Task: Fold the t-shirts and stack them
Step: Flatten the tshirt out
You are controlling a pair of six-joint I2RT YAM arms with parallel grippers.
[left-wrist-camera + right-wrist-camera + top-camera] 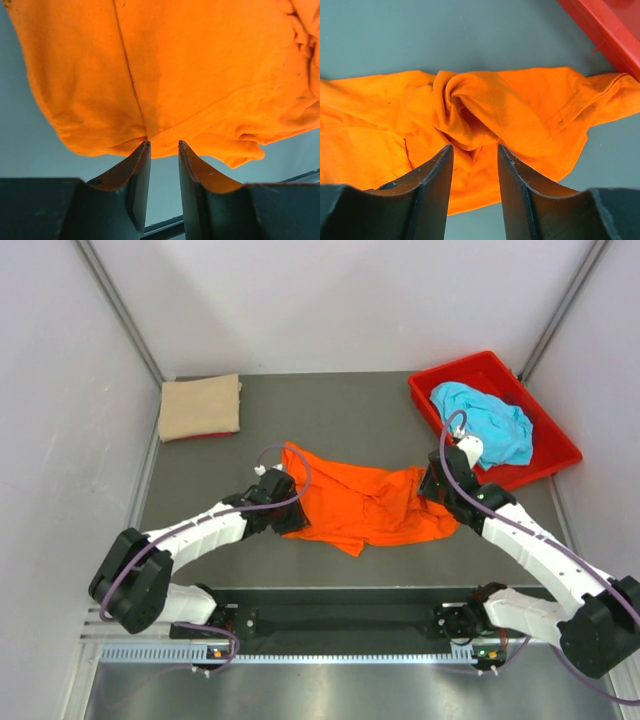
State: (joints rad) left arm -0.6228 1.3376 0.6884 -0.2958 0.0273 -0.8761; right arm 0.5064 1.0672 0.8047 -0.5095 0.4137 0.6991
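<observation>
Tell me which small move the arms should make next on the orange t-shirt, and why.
Probably close the left fingers and right fingers on the orange t-shirt. It lies crumpled; the left pair stands apart at its edge, the right pair apart over a bunched fold. Gripping both ends could pull it flat.

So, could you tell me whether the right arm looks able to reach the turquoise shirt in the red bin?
Probably yes. The turquoise shirt lies uncovered in the open red bin, just beyond the right end effector, which sits at the orange shirt; nothing stands between.
</observation>
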